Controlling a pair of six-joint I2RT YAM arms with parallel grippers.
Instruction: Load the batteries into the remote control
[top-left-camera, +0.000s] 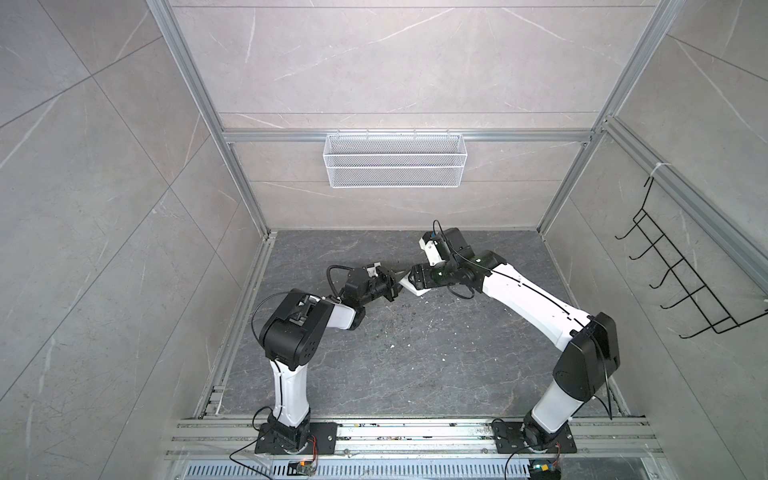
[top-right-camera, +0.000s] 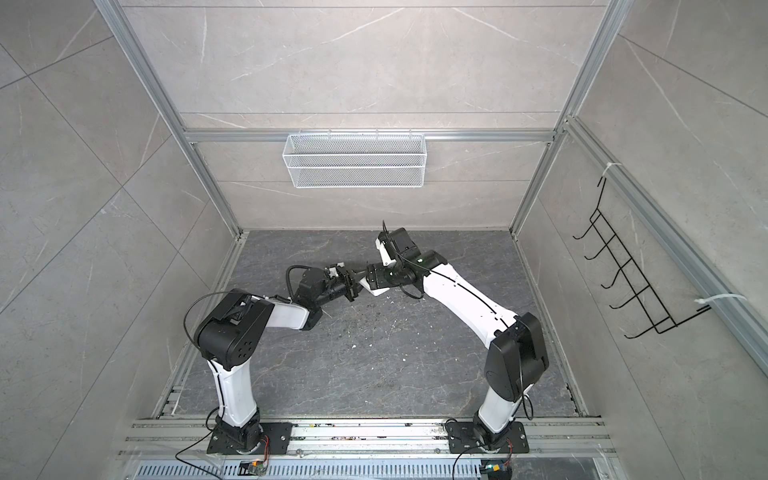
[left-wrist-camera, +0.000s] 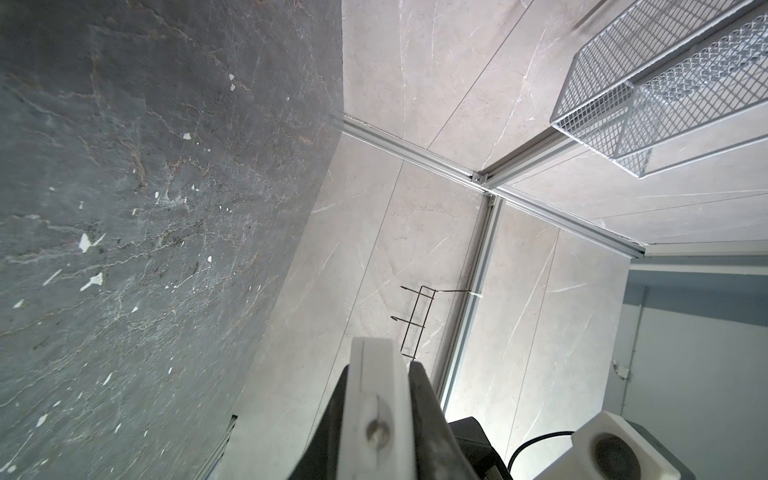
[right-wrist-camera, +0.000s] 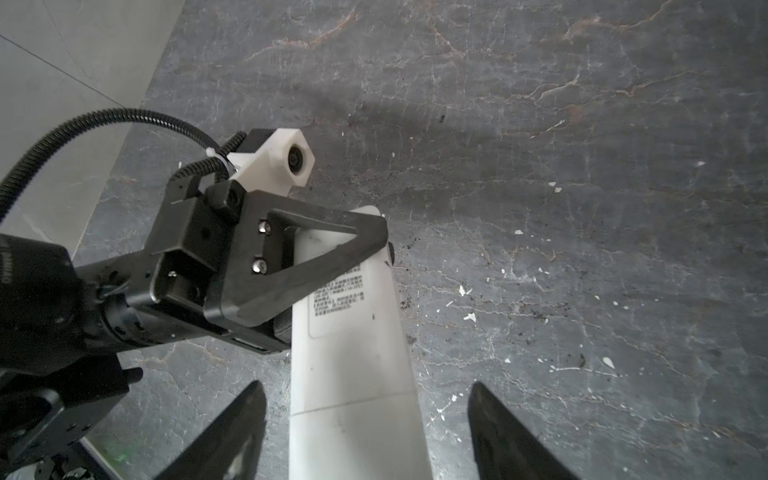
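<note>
Left gripper clenched on end of remote control, likely steadying it, labelled back facing right gripper; that gripper unclenched, jaws spread either side, touching nothing

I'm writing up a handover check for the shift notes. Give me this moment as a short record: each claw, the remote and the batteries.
left claw: shut on one end of the remote control
right claw: open, straddling the remote control without touching it
remote control: plain white back with a printed label faces the right wrist camera
batteries: none in view
table: dark stone, scattered white flecks
</note>
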